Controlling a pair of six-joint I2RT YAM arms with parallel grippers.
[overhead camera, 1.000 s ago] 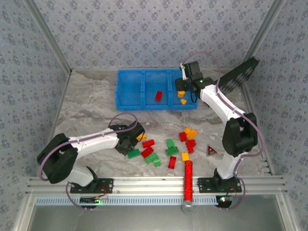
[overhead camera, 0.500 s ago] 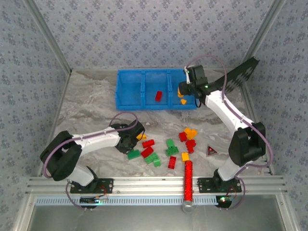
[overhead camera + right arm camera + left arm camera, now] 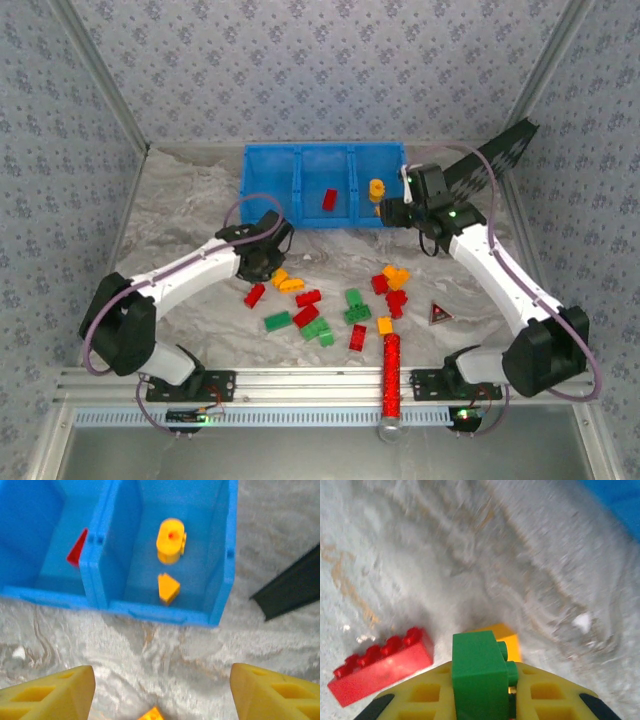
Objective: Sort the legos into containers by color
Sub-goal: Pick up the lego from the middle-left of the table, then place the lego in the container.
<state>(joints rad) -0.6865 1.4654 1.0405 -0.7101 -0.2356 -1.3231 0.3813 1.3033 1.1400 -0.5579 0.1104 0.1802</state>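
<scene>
The worktop was a pale, marbled grey-white sheet. Walls papered in a small blue-grey floral print closed it in, and a metal rail ran along its near edge.

The left jaws were pinching a green brick between their yellow fingers. Just beside them on the worktop lay a red studded brick, and an orange brick sat directly beyond the green one. The other loose bricks, red, green and orange, were scattered between the two arms, to the right of the left jaws and on the near side of the right ones.

The right jaws stood spread wide, with nothing between their fingers. They hung over the worktop just in front of the blue three-compartment bin. Straight ahead of them, in the bin's right compartment, sat a round orange piece and an orange wedge. A red brick showed in the middle compartment, ahead and to their left. A black dotted panel stood off to their right.

Well behind the right jaws, a red glittery cylinder lay across the rail. A small dark triangle rested near it on the marbled surface.
</scene>
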